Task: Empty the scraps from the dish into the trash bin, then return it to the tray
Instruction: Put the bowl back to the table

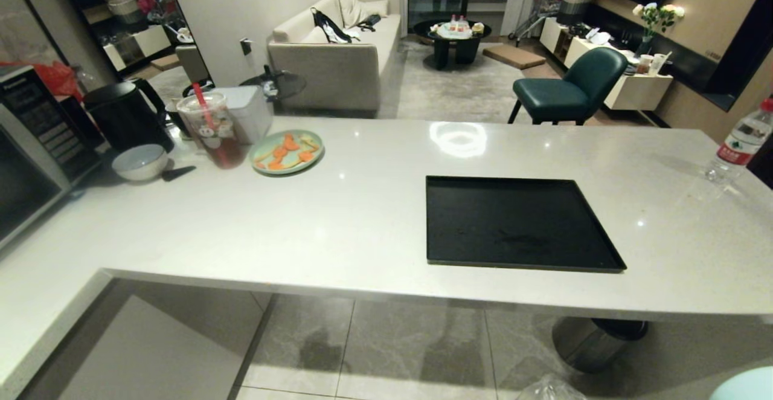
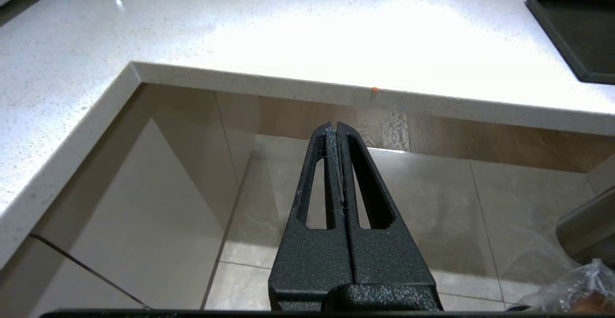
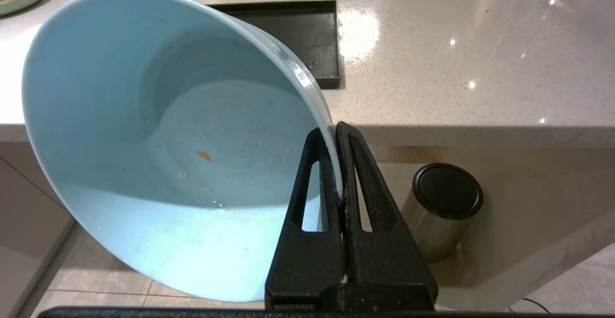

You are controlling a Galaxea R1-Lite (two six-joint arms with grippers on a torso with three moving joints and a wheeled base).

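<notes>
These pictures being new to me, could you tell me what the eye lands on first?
The pale-blue dish, pinched by its rim in the right gripper, fills the right wrist view, holding only a few small specks. Beyond it the black tray lies bare on the white counter. Far left on the counter, a mint-green plate carries orange carrot pieces.

A long white stone counter point(image 1: 362, 219) runs across the room, gleaming where a ceiling light reflects near its far edge. Grey tiled floor point(image 1: 386, 351) shows beneath it. Beyond stands a pale sofa point(image 1: 338, 49) against a white wall point(image 1: 241, 1), a dark round coffee table point(image 1: 453, 40) on a grey rug point(image 1: 447, 86), and a green chair point(image 1: 570, 89) beside a low white cabinet point(image 1: 634, 83).
</notes>
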